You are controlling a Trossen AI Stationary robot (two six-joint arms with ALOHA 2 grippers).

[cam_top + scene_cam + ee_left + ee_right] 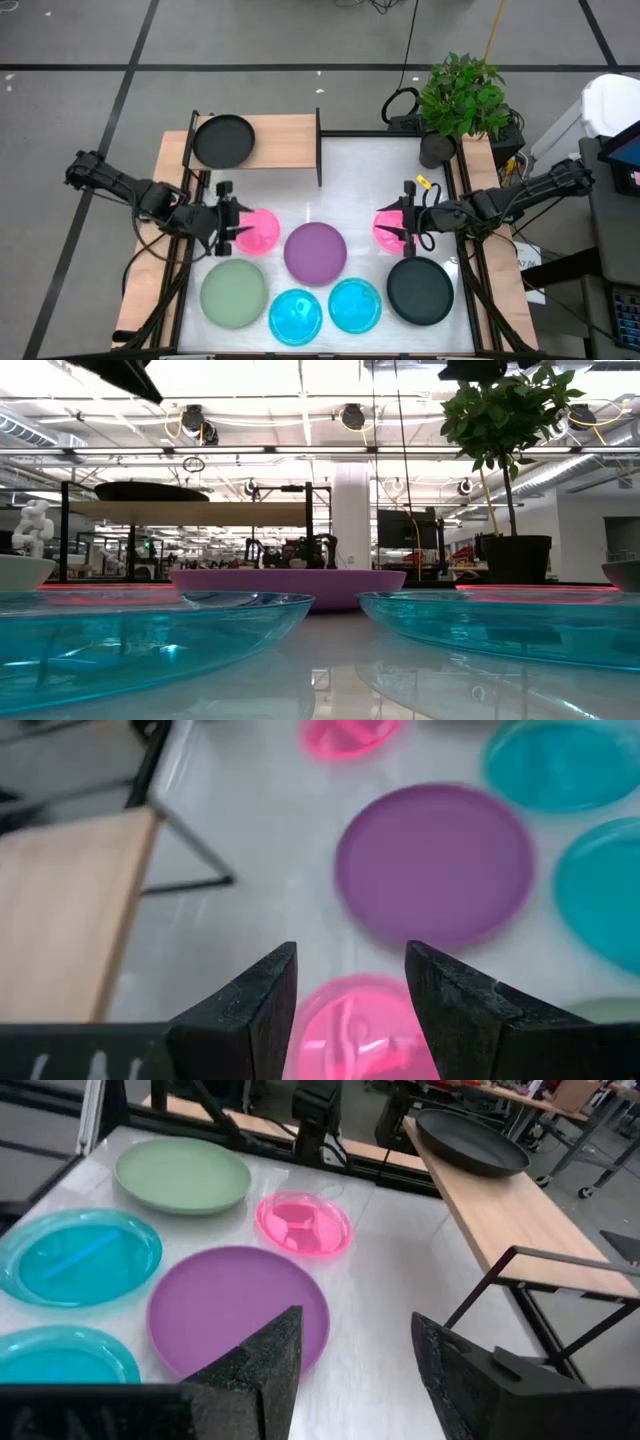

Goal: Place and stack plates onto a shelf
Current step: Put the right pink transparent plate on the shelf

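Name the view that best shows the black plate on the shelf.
High view: the black plate shows whole on the shelf. Right wrist view shows it obliquely, far off; low view only edge-on; left wrist view misses it.

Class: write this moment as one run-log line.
shelf: one black plate | left gripper: open over pink plate | right gripper: open | held: nothing
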